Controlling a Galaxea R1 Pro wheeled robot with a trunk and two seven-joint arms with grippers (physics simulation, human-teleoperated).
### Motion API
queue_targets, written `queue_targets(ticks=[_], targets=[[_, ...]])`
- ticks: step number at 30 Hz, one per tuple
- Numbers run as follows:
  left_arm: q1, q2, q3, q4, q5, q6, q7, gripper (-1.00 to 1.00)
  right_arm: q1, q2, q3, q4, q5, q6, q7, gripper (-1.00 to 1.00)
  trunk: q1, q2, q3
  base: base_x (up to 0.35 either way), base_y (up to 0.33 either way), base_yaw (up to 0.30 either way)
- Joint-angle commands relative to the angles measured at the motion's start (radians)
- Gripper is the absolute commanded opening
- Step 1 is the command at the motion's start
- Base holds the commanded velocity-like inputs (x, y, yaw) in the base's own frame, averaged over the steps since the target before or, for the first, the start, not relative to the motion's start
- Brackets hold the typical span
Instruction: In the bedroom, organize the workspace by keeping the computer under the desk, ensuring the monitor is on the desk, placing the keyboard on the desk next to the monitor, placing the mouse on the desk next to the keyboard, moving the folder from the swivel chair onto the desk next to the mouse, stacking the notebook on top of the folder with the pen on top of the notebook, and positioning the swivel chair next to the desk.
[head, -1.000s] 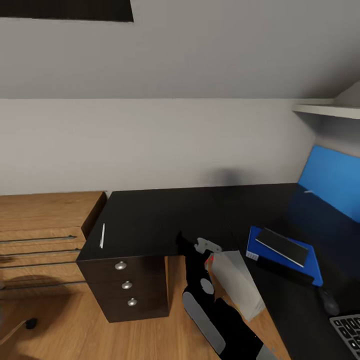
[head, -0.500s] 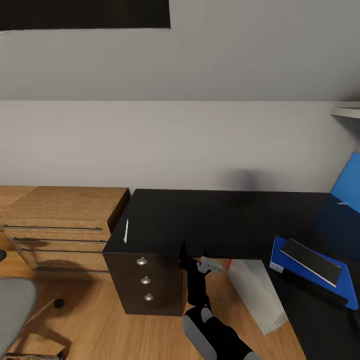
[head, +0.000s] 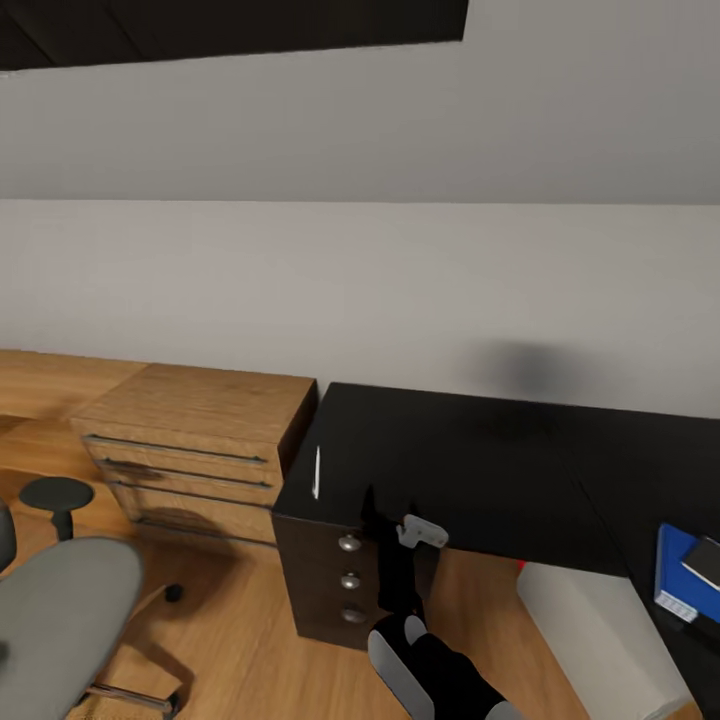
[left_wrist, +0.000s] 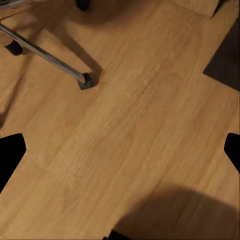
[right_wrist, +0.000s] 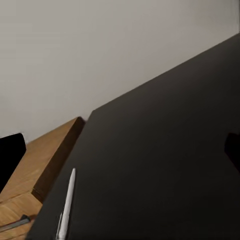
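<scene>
A: Head view. The pen (head: 316, 472) lies near the end edge of the desk (head: 480, 465), above the drawer block (head: 340, 575), well apart from the folder (head: 685, 575) and the notebook (head: 706, 560) on it at the far right. Step in hand, I judge: fetch the pen. Advice: come down over its middle, fingers across the barrel, since it is thin and flat on the top.

B: Arm pose?

A: The right gripper (head: 385, 505) is raised in front of the desk edge, just beside the drawers, not at the pen. The swivel chair (head: 55, 620) sits at lower left.

B: Left wrist view?

A: Wood floor (left_wrist: 130, 130) and a chrome chair leg (left_wrist: 47, 57) with its castor. Dark fingertips (left_wrist: 11, 152) stand wide apart, nothing between them.

B: Right wrist view?

A: Pen (right_wrist: 66, 202) ahead on the black top; fingertips (right_wrist: 10, 150) spread, empty.
</scene>
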Motion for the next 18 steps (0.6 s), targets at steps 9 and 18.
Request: queue_targets(ticks=[9,18], targets=[[-0.001,-0.003,-0.013,0.0,0.001,-0.012,0.007,1.0,-0.003,0.0,-0.005,0.024,0.001,-0.015,-0.006,1.0,0.0,-0.001,-0.001,0.115,0.19,0.287],[-0.001,-0.009,-0.013,0.0,-0.001,-0.048,0.007,1.0,-0.002,0.0,-0.002,0.033,0.019,-0.182,-0.004,1.0,0.0,-0.001,-0.001,0.007,0.01,0.293]])
